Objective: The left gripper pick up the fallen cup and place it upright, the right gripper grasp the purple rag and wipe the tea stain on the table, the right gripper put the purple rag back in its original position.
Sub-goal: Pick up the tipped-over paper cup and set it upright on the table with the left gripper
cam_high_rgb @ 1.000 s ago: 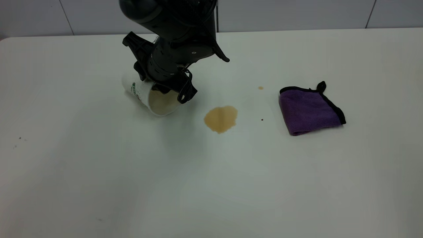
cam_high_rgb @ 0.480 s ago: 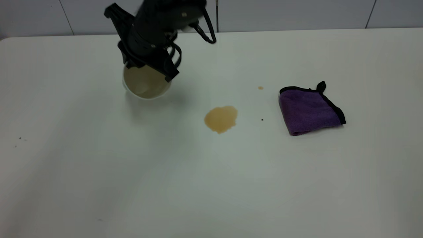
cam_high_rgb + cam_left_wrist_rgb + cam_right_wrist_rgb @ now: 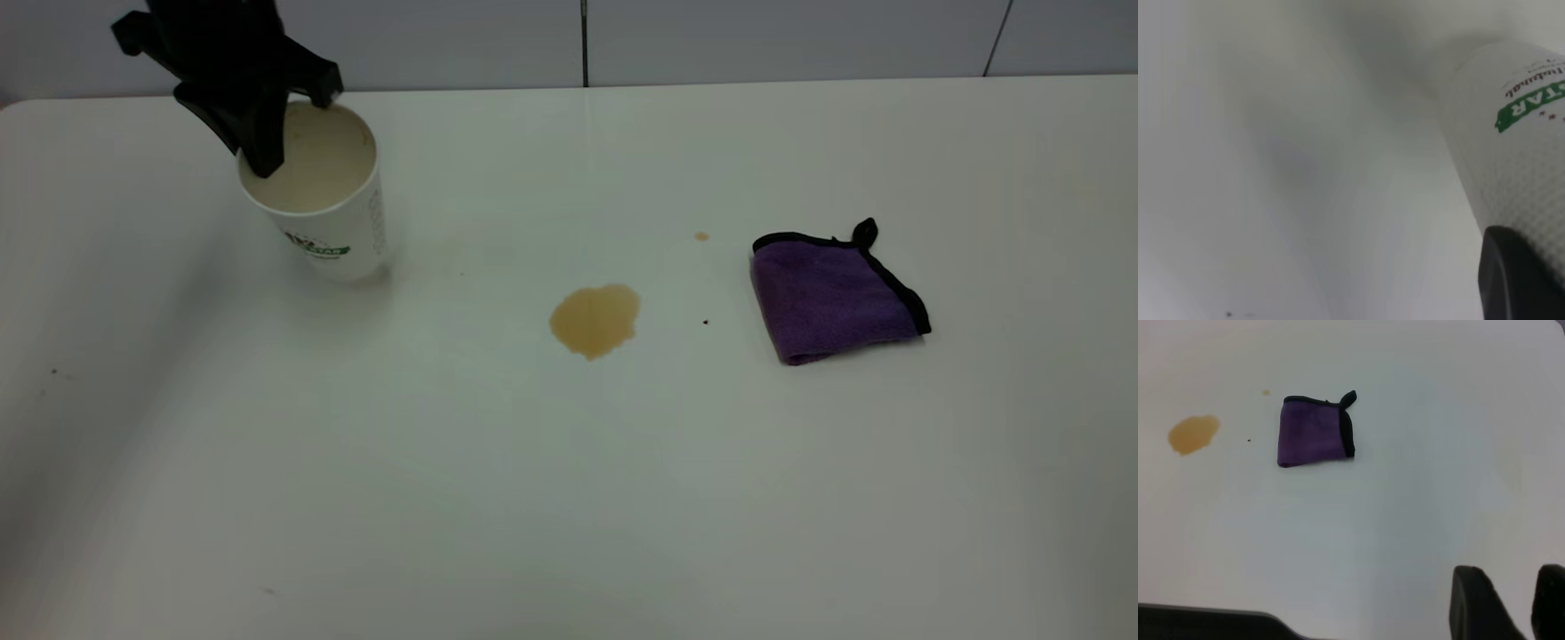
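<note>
Reference landmark: the tea stain (image 3: 594, 320), a light brown, roughly round puddle near the middle of the white desk (image 3: 569, 498).

Left end effector (image 3: 267, 133): positioned at the rim of the cup (image 3: 324, 209), well to the left of the tea stain and farther back on the desk. One black finger (image 3: 260, 142) reaches down inside the cup's mouth against the tan-stained inner wall; a second finger (image 3: 1518, 277) lies against the outer wall, as the left wrist view shows. The fingers are narrowly parted, with only the cup wall between them; they are gripping it and holding the cup up.

The cup is held up off the desk, roughly upright, mouth up, with its green banner logo facing the exterior camera. It is well apart from the tea stain.

Right end effector (image 3: 1519, 603): visible only in the right wrist view, as two dark fingertips with a small gap between them, holding nothing. It hangs above bare desk, on the far side of the purple rag from the tea stain.

The purple rag (image 3: 836, 293) lies folded flat on the desk to the right of the tea stain, apart from it, black edging and corner loop visible. A tiny brown droplet (image 3: 701, 236) and a black speck (image 3: 705, 322) lie between stain and rag.
</note>
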Motion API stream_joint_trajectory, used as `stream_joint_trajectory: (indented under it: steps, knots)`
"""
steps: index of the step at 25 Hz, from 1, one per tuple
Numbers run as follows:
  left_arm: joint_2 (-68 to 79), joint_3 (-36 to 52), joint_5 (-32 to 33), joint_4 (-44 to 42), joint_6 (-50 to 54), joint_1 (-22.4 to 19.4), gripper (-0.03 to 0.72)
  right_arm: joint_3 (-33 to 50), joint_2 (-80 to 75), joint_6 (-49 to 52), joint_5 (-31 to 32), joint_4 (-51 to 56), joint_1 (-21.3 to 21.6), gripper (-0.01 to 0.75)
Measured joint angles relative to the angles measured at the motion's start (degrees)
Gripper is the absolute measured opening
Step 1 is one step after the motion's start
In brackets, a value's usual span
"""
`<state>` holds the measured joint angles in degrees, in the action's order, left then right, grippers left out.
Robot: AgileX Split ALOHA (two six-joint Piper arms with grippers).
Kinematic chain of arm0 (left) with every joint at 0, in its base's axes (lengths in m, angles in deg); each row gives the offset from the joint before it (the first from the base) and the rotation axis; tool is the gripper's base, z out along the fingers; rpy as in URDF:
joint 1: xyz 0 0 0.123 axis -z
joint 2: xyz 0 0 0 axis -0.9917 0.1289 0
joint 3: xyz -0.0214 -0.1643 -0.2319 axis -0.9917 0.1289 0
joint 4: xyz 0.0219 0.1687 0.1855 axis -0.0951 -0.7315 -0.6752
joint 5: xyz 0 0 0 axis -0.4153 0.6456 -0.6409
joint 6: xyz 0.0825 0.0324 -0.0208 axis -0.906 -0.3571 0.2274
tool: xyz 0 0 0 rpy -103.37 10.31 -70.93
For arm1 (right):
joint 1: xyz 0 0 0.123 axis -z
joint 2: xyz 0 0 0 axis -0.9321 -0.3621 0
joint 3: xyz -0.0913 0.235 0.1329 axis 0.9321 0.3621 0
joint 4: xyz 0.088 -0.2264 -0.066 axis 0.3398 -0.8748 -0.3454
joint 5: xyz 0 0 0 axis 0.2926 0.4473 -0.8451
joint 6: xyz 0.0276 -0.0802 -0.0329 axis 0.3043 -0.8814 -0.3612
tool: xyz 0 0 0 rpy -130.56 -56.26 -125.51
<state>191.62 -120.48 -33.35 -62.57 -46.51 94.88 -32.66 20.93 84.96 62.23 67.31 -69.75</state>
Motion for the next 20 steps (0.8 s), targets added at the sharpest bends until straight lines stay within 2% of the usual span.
stream_joint_trajectory:
  steps: [3,6,20]
  knots:
    - [0.33,-1.16,0.57,10.01,-5.53,-4.51,-0.022,0.00,0.00,0.00,0.00,0.00,0.00,0.241]
    - [1.99,-2.65,2.21,14.53,-8.77,-6.03,-0.022,0.00,0.00,0.00,0.00,0.00,0.00,0.241]
    - [10.08,-9.77,6.03,16.41,-8.28,-5.36,-0.011,0.00,0.00,0.00,0.00,0.00,0.00,0.241]
